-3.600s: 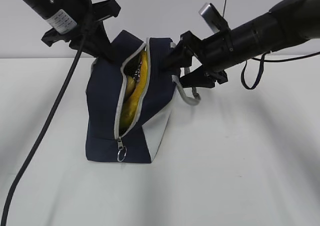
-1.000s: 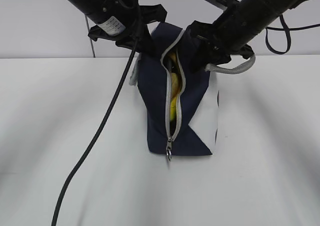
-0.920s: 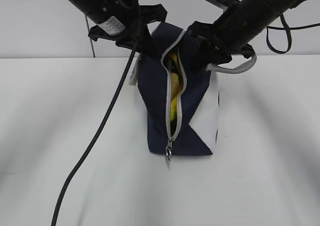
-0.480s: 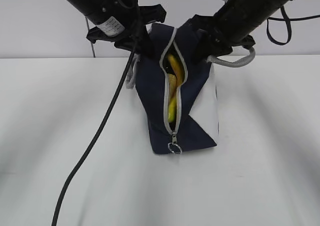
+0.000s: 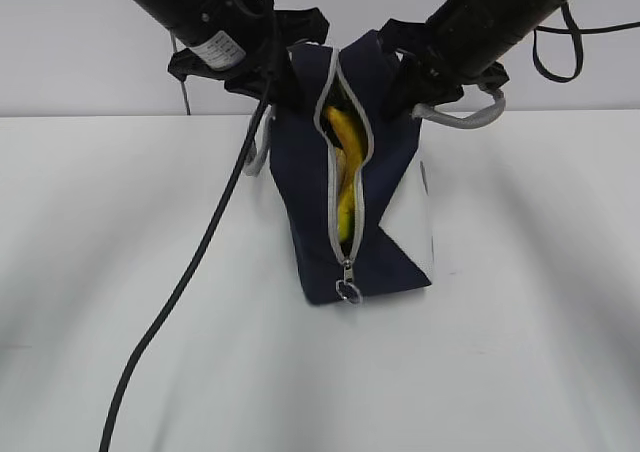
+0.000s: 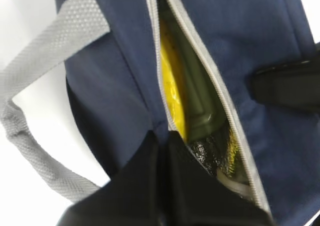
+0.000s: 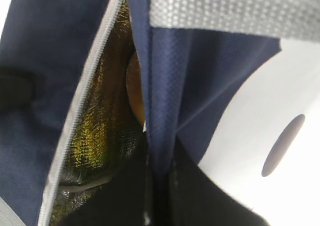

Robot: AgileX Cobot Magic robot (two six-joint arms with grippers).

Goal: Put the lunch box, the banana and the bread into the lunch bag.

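The navy lunch bag [image 5: 305, 202] stands on the table, its top pulled up by both grippers and its zipper open down to the ring pull [image 5: 348, 291]. The yellow banana [image 5: 343, 137] shows in the slit. My left gripper [image 5: 283, 87] is shut on the bag's left top edge [image 6: 162, 141]. In the left wrist view the banana [image 6: 172, 83] and the green lunch box lid [image 6: 200, 106] lie inside. My right gripper [image 5: 398, 84] is shut on the right top edge [image 7: 160, 156]. The brown bread [image 7: 134, 88] shows against the lining [image 7: 95, 131].
The left arm's black cable [image 5: 190, 272] hangs down across the white table [image 5: 520, 352]. A grey strap handle [image 5: 465, 117] loops by the right gripper, another [image 6: 27, 131] by the left. The bag's white side panel [image 7: 250, 131] faces right.
Both grippers have carried the bag to the right and lifted its top a little. The slit has narrowed and opened again, and the banana still shows. The bag's base shifted well to the right.
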